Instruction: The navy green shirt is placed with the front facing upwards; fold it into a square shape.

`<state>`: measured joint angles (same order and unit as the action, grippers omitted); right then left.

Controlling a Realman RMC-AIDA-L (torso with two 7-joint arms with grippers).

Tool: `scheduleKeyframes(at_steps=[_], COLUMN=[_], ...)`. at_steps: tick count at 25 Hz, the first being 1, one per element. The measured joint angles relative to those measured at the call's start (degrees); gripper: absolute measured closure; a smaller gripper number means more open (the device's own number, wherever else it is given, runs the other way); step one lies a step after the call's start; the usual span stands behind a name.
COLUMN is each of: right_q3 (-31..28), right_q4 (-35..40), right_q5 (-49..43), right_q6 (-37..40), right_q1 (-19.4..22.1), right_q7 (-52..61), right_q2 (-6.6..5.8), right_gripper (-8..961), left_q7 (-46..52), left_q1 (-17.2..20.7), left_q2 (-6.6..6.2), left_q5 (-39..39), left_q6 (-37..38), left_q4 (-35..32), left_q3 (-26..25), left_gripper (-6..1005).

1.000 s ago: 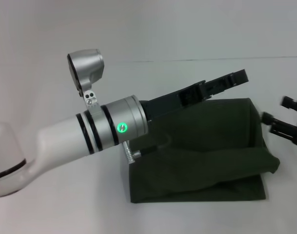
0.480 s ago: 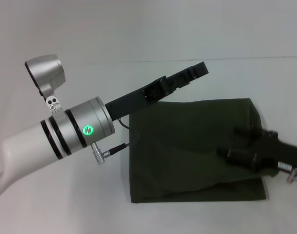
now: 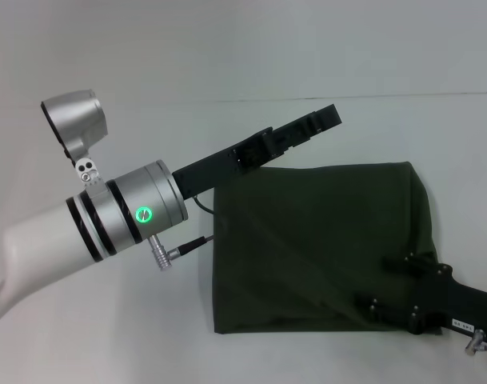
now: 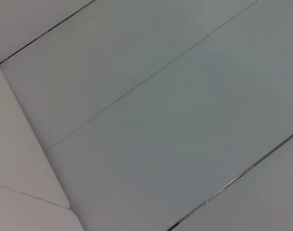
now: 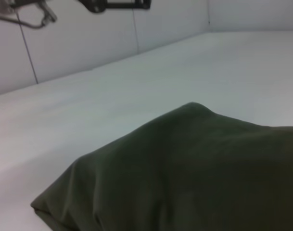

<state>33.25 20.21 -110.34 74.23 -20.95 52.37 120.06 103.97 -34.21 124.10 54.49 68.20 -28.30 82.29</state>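
The navy green shirt (image 3: 315, 240) lies folded into a rough square on the white table, with no print showing. In the right wrist view the shirt (image 5: 194, 168) fills the foreground as a smooth dark mound. My right gripper (image 3: 385, 283) reaches in from the lower right, low over the shirt's near right corner, with its fingers spread apart. I cannot tell if they touch the cloth. My left gripper (image 3: 327, 118) is raised above the shirt's far left edge, pointing right and slightly away from me and holding nothing. It also shows far off as the left gripper (image 5: 118, 6) in the right wrist view.
The white table (image 3: 107, 336) extends around the shirt on all sides. A white wall (image 3: 227, 48) rises behind the table. The left wrist view shows only pale panels (image 4: 160, 120) with thin seams.
My right gripper came in from the right edge and down to the shirt's near right corner. The bulging right fold now lies flat. My left arm drew back left, then held still.
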Motion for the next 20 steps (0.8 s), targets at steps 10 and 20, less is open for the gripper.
scheduleKeyframes(at_steps=[10,20], right_q3=[-5.5,-5.3], right_q4=[1.4,1.3], right_q5=[0.4,-0.2], right_q6=[6.2,5.4], right_q1=[1.7,4.9], right_q7=[-1.0,-2.9], right_q2=[-0.41,-0.17], right_gripper=[69,70], left_q7=[0.0,0.0], left_q1=[-0.1,-0.2], left_q2=[-0.08,-0.09], left_q5=[0.0,0.0], left_q6=[0.0,-0.6], left_q4=[-0.1,-0.1], left_q3=[-0.5,-0.6], left_gripper=[78,79])
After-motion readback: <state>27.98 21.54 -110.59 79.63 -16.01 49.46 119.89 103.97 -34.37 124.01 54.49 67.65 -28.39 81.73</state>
